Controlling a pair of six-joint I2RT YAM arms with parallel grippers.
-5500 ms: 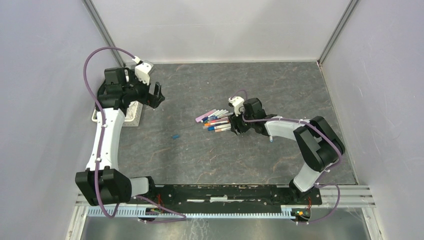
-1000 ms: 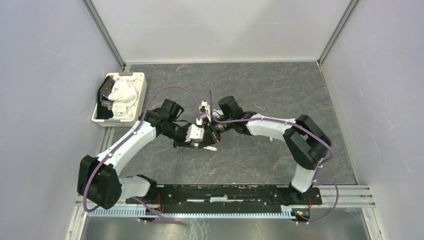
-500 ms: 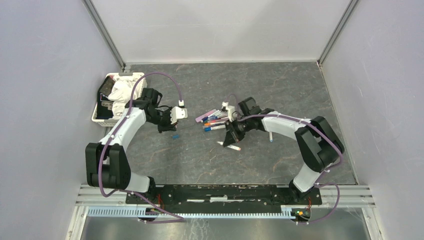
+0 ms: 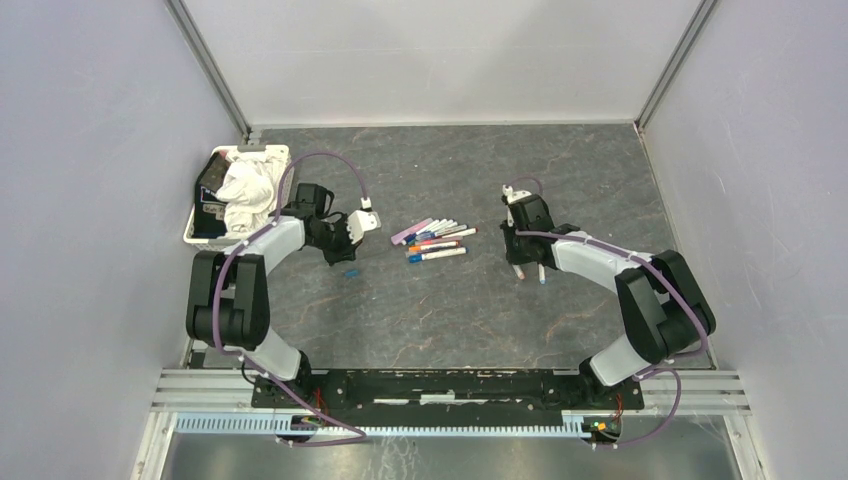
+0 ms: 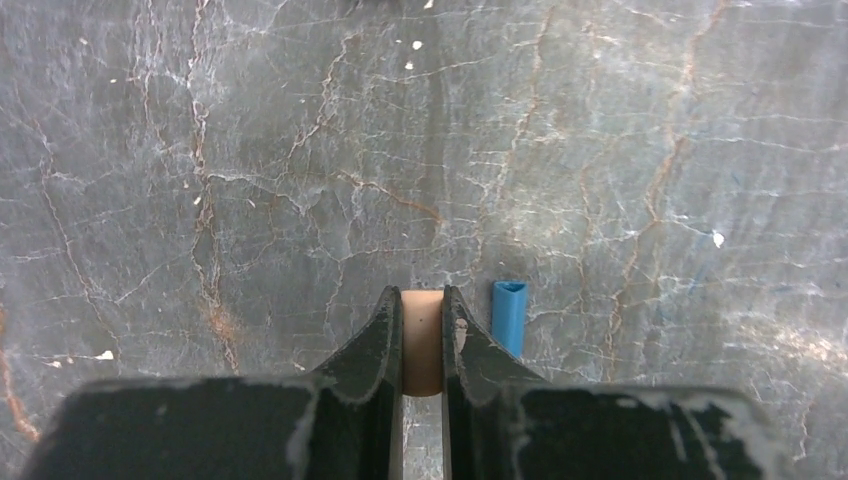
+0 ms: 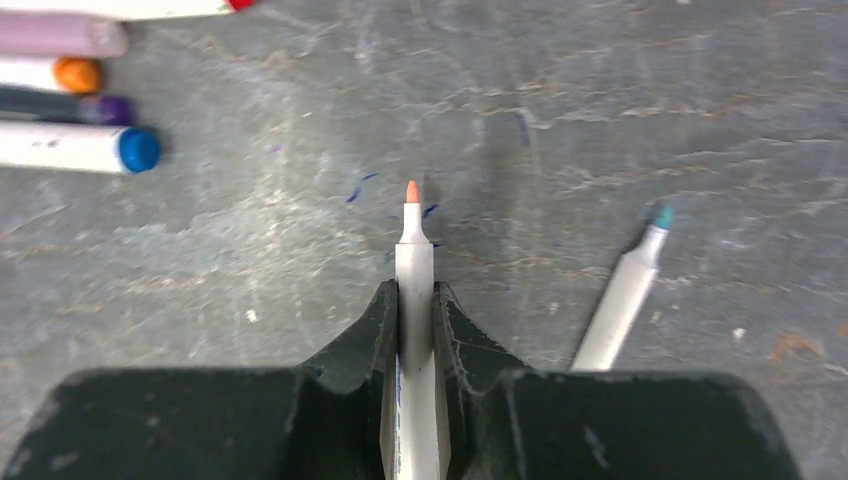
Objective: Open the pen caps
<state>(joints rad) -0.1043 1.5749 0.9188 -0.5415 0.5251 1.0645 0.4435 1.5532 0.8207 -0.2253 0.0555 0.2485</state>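
Both arms have drawn apart since a second ago, when their grippers met over the middle of the table (image 4: 450, 320). The left gripper (image 5: 423, 300) now sits toward the left edge, near the basket (image 4: 200, 240), and its jaws are closed on a peach cap (image 5: 423, 335). A blue cap (image 5: 508, 315) lies on the surface just beside the right finger, not touching it; in the top view it shows as a small speck (image 4: 351, 271) close to the gripper (image 4: 335, 248).

The right gripper (image 6: 416, 290) has swung away from the pile of pens (image 4: 435, 240) toward the right half of the table. It is clamped on an uncapped pen (image 6: 414, 250), whose orange tip sticks out past the fingertips above the surface. A second uncapped pen (image 6: 625, 295), teal-tipped, lies flat just to the right of it, angled slightly. The pile stays at the centre, ends of several showing in the right wrist view's top left corner (image 6: 70, 145).
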